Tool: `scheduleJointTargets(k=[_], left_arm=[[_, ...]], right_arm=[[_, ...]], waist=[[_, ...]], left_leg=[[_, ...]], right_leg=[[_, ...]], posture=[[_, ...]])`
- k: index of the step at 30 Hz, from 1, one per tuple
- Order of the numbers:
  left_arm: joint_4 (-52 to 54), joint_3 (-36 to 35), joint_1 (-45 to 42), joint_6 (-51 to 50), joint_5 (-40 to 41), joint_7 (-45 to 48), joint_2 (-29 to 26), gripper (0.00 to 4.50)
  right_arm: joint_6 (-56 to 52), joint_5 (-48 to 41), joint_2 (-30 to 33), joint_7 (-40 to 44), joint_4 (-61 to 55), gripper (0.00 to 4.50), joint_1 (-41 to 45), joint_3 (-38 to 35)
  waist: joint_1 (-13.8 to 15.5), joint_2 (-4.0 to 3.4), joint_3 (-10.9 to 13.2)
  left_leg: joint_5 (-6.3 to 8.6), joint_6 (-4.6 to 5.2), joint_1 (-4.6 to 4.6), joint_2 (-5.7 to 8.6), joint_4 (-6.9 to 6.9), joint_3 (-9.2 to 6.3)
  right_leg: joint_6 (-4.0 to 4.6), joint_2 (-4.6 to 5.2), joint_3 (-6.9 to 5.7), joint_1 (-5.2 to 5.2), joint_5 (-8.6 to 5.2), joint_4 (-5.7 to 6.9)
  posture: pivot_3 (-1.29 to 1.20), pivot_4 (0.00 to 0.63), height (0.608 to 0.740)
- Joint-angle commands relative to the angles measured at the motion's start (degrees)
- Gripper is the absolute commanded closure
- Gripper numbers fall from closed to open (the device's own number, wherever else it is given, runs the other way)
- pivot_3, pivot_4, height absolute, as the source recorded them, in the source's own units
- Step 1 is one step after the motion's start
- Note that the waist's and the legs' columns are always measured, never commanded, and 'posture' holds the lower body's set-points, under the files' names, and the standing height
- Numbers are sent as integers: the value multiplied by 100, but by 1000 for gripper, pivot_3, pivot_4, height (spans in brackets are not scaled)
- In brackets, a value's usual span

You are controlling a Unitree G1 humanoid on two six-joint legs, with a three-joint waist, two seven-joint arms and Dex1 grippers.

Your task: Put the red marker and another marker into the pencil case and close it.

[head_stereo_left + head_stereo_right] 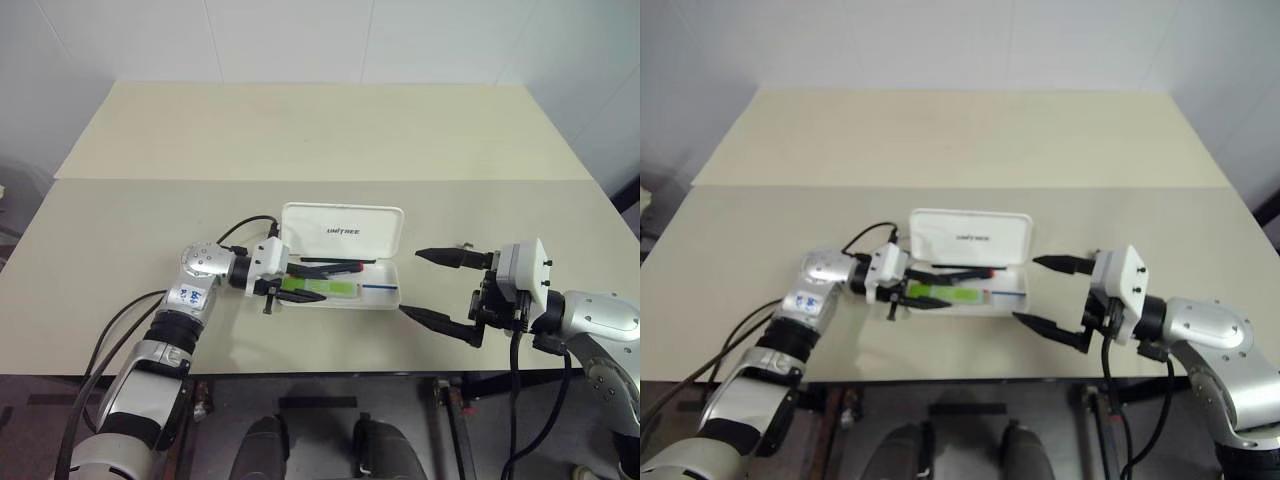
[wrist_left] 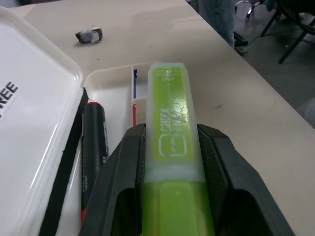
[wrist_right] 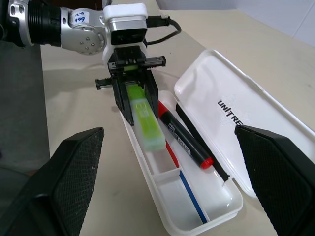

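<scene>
The white pencil case [image 1: 342, 230] lies open at the table's middle, its lid tipped back and its tray [image 3: 216, 216] facing me. The red marker [image 3: 184, 140], dark-barrelled with a red cap, lies inside the tray along the hinge side. My left gripper [image 1: 305, 283] reaches over the tray's left end, shut on the lime-green highlighter [image 2: 170, 128], which lies low in the tray beside the red marker. Both of its fingers [image 2: 123, 172] lie against the highlighter's sides. My right gripper [image 1: 410, 283] hovers just off the case's right end, open wide and holding nothing.
A small grey scrap [image 2: 88, 35] lies on the table beyond the case. The beige table [image 1: 300, 130] stretches far behind the case, with a seam across it. Its front edge [image 1: 330, 372] runs close under both arms. A black cable [image 1: 245, 228] loops off the left wrist.
</scene>
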State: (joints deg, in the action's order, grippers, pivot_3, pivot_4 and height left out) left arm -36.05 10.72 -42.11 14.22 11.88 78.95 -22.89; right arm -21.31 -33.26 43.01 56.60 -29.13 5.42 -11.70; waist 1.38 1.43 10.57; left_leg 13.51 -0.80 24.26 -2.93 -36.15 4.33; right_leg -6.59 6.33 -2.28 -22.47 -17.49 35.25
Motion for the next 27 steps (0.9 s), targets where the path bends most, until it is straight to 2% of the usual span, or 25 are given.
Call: scheduleJointTargets(k=[1,6,10,15,21,27], left_arm=[[-17,-12,-116,-47,-56,-9,63,1704],[46,-47,-106,-43,-74,-141,145,43],[277,-103,-3,-63,-26,-175,92,17],[651,-221,190,-190,117,-123,-37,17],[1657,-619,670,-638,605,-161,-419,17],[2681,-980,1171,-1142,870,-417,-813,17]], right_arm=[[61,-83,48,-75,-178,0,51,-118],[94,-56,10,-83,-117,0,157,-8],[70,-35,-59,-138,-56,0,238,89],[-212,171,-194,-720,27,0,249,186],[-551,929,-962,-2543,417,0,261,76],[-446,1469,-1844,-3931,848,0,505,-143]], waist=[[-1,1,0],[-2,0,0],[0,1,0],[-3,1,0],[-21,1,0],[-35,0,1]], left_leg=[[0,1,0,0,-2,0],[-1,2,-3,0,-7,-4],[-3,1,-4,0,-8,-6],[-3,1,-3,-1,-6,-6],[-5,-4,-3,-2,-5,-7],[-10,-4,-6,-1,-2,-8]], right_leg=[[-1,0,-2,0,1,3],[-1,0,-2,0,1,14],[-1,0,-3,0,1,18],[-1,0,-3,-1,1,18],[1,1,-3,-3,0,24],[3,2,-2,-3,-1,31]], posture=[[0,150,740],[0,150,740],[0,150,740],[0,150,740],[0,150,740],[0,150,740]])
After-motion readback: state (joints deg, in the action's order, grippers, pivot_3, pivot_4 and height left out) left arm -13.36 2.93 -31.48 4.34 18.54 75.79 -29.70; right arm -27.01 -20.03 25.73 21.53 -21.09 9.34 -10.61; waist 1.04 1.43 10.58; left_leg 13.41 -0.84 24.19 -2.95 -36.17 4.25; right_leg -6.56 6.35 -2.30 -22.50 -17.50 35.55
